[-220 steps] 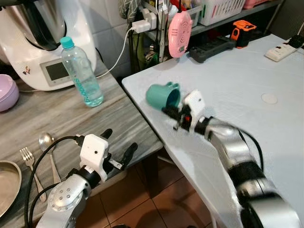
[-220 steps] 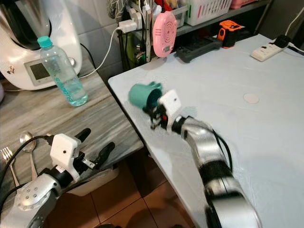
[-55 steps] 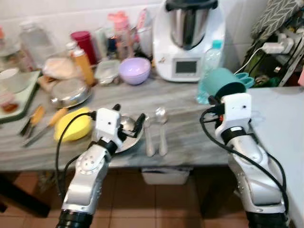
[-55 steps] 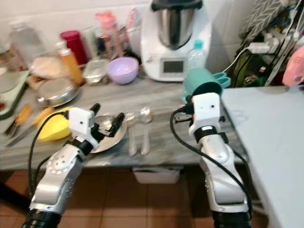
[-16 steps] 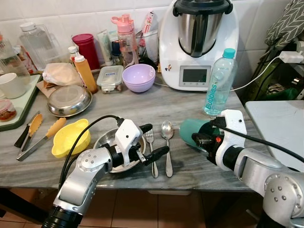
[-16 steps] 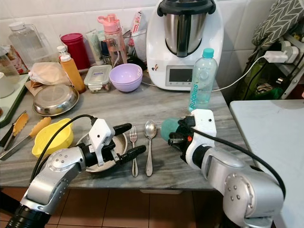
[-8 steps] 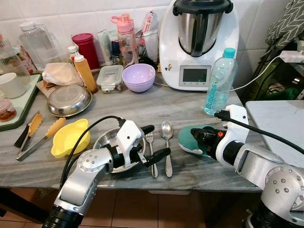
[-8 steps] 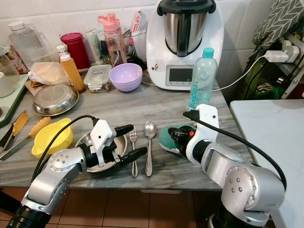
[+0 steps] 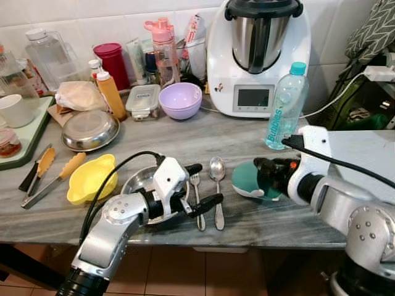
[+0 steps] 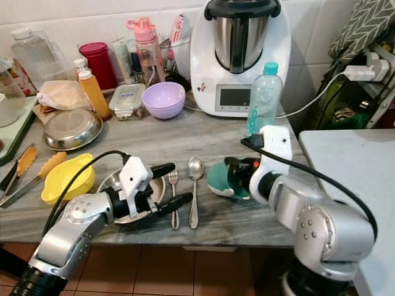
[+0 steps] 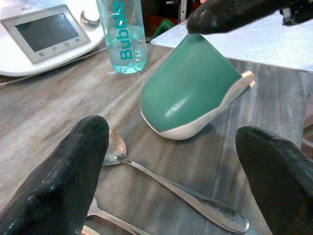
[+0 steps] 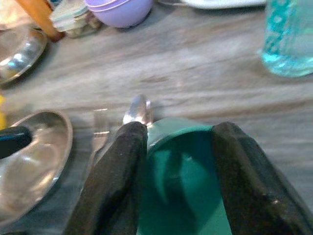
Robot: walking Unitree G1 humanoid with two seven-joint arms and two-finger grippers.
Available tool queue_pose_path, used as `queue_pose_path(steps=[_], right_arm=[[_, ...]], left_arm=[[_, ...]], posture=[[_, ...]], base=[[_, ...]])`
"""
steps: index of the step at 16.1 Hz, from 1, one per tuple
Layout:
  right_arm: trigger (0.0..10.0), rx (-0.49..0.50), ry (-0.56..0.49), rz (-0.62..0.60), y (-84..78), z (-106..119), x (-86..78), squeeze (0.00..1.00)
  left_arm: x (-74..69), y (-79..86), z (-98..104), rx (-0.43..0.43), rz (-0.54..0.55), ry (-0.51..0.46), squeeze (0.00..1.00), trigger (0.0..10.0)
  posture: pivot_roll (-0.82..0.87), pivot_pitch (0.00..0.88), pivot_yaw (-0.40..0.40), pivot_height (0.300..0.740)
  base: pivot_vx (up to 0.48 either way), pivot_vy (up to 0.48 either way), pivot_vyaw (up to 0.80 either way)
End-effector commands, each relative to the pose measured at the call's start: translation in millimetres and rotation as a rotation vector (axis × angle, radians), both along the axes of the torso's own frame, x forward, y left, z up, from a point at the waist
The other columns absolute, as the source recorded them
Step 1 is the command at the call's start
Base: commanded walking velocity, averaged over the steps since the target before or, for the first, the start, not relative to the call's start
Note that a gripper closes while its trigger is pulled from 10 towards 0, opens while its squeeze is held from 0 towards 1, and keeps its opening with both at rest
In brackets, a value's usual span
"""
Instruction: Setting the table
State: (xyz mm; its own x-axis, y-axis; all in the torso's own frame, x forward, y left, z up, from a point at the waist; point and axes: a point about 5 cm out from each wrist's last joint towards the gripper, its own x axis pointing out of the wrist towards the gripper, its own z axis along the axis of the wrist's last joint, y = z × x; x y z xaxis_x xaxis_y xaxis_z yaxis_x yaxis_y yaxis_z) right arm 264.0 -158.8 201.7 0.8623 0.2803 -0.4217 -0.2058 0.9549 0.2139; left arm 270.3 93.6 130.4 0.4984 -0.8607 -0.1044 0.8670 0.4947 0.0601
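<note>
Counter; right gripper around cup

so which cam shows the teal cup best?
Left wrist view: the cup lies tilted on the counter, whole side and pale underside in sight. Eye views show it small, beside the spoon. Right wrist view shows part of it between the right pincer's fingers.
</note>
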Motion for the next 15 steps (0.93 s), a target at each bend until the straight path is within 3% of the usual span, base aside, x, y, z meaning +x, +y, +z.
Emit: queue_pose_path(steps=[1, 7, 9, 10, 15], right_arm=[[10.0, -0.01, -0.025, 0.007, 1.5, 4, 3.8, 1.0], [10.0, -0.095, -0.064, -0.007, -15.9, 2, 27.8, 1.0], [10.0, -0.127, -0.107, 0.002, -19.8, 6, 34.3, 1.0], [10.0, -0.167, -0.179, 0.023, -22.8, 14, 36.3, 1.0], [10.0, -0.338, -0.257, 0.077, -49.1, 15, 20.8, 1.0]], left_arm=[[0.5, 2.7, -3, 0.023, 0.009, 0.006, 0.0, 10.0], [1.2, 4.1, -3, 0.038, 0.011, 0.003, 0.0, 10.0], [1.2, 4.8, -2, 0.04, 0.016, 0.0, 0.0, 10.0], [1.6, 6.2, -1, 0.038, 0.032, -0.006, 0.0, 10.0], [14.6, 21.7, 6, 0.033, 0.141, -0.049, 0.0, 10.0]], posture=[[-0.19, 0.0, 0.083, 0.74], [-0.17, 0.0, 0.087, 0.74], [-0.16, 0.0, 0.086, 0.74], [-0.16, 0.0, 0.085, 0.74], [-0.17, 0.0, 0.084, 0.74]], base=[[0.0, 0.0, 0.0], [0.0, 0.0, 0.0], [0.0, 0.0, 0.0], [0.0, 0.0, 0.0], [0.0, 0.0, 0.0]])
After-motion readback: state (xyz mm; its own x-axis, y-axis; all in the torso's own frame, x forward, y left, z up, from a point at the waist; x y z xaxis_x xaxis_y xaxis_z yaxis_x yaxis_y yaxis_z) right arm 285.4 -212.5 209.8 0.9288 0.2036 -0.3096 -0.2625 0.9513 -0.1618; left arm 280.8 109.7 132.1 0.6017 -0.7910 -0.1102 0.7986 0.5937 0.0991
